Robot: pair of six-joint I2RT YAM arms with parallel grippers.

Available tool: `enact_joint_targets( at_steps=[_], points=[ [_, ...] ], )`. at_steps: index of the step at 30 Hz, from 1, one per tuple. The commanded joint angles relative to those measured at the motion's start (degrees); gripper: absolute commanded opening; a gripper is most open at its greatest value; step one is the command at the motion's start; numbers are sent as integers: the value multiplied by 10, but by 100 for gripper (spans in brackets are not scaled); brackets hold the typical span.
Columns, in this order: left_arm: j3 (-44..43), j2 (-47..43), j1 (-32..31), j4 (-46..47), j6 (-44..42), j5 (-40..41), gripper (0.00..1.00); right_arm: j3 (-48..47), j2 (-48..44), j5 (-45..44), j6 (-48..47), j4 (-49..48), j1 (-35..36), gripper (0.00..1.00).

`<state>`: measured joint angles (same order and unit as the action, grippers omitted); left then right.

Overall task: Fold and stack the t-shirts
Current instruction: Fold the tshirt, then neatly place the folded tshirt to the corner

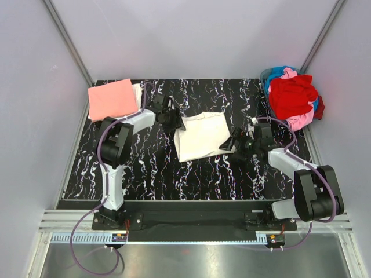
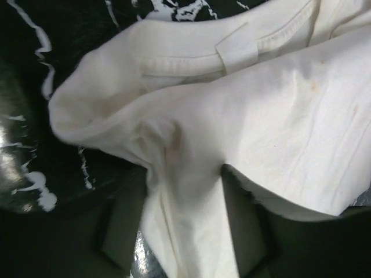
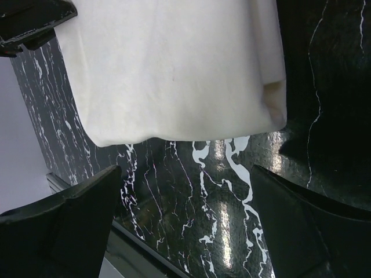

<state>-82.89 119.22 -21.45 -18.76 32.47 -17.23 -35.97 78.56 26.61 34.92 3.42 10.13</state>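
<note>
Pinching cream t-shirt [image 1: 200, 136] | left fingers [image 2: 242, 231] closing on cloth | right fingers [image 3: 64, 231] spread wide

**Work Area: Robot Laboratory Cell**

You are working in a laboratory test cell. Plain grey panel walls [image 1: 35, 104] framed by aluminium struts [image 1: 67, 37] enclose the black marbled table [image 1: 145, 174] on three sides. Along the table's near edge, an aluminium rail [image 1: 61, 221] runs beside the bolted left arm base [image 1: 111, 215] and right arm base [image 1: 272, 217]. Purple cables [image 1: 71, 246] loop below it.
</note>
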Motion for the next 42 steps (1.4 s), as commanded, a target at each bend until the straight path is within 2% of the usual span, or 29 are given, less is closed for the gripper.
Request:
enact_joint_targets(
  at_steps=[1,2,3,4,9,13,21,26,33,37,42],
  points=[
    [-3,35,-10,14,3,9,43,22,-16,12,15,-83,3,100],
    [-6,36,-11,14,7,10,31,24,-17,13,15,-89,3,100],
    [-9,35,-10,8,6,11,8,25,-16,11,15,-90,3,100],
    [-22,33,-11,-1,6,10,0,25,-9,11,16,-90,2,100],
    [-78,-19,4,-67,-35,37,0,24,5,19,16,-97,3,99],
    [-163,-29,44,-176,-69,41,0,27,5,14,18,-100,3,99],
    [-342,5,140,-311,-120,40,0,21,24,27,16,-104,3,99],
    [-516,52,167,-393,-134,44,0,19,36,33,16,-107,3,99],
    [-554,25,208,-378,-129,40,4,16,43,37,16,-110,3,99],
    [-618,38,231,-385,-123,24,8,13,50,40,15,-109,3,98],
    [-608,23,265,-361,-120,6,12,10,55,43,14,-108,4,98]
  ],
)
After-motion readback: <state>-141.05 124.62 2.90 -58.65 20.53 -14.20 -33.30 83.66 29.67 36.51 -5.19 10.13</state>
